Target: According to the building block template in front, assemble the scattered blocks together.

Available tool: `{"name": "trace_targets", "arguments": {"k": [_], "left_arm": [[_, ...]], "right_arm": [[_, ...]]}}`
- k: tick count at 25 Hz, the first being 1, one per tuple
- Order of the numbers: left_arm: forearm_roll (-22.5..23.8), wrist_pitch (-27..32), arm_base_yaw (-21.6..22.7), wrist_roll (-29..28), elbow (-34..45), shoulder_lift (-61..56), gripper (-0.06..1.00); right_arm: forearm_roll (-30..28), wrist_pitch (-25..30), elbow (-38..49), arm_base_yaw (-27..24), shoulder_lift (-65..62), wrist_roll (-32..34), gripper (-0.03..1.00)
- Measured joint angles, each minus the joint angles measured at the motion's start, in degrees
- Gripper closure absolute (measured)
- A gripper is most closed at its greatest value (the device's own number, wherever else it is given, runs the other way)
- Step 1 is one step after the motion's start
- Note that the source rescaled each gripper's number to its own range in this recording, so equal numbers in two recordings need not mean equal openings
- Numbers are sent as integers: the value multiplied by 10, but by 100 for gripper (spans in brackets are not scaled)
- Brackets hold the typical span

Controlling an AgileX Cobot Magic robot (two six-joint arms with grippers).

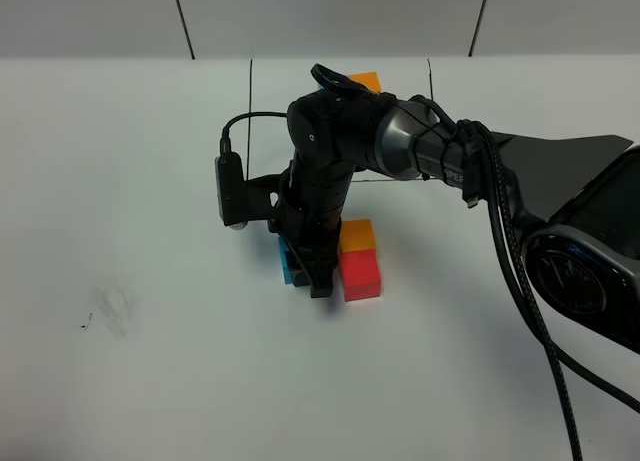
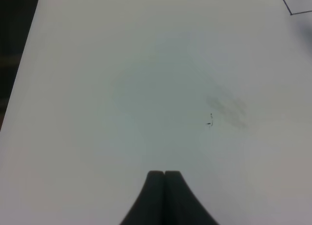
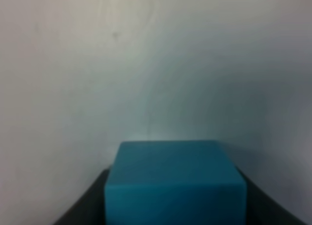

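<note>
My right gripper [image 1: 310,281] clamps the matte blue cube [image 3: 173,183], beside orange cube [image 1: 357,235] touching red cube [image 1: 361,275], my left gripper [image 2: 164,178] closed, empty.

No readable text, label, brand, number or sign appears in any of the three views. The right arm [image 1: 440,146] carries a few pale marks on its dark casing in the high view, too small and blurred to make out as letters. The white table [image 1: 120,181] shows only thin black drawn lines and a faint grey smudge [image 2: 229,110], neither forming any word or figure.
</note>
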Motion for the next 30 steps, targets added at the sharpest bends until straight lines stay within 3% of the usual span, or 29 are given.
{"name": "trace_targets", "arguments": {"k": [30], "left_arm": [[0,0,0,0,0,0,94]], "right_arm": [[6,15,-7,-20,10,10,53]]}}
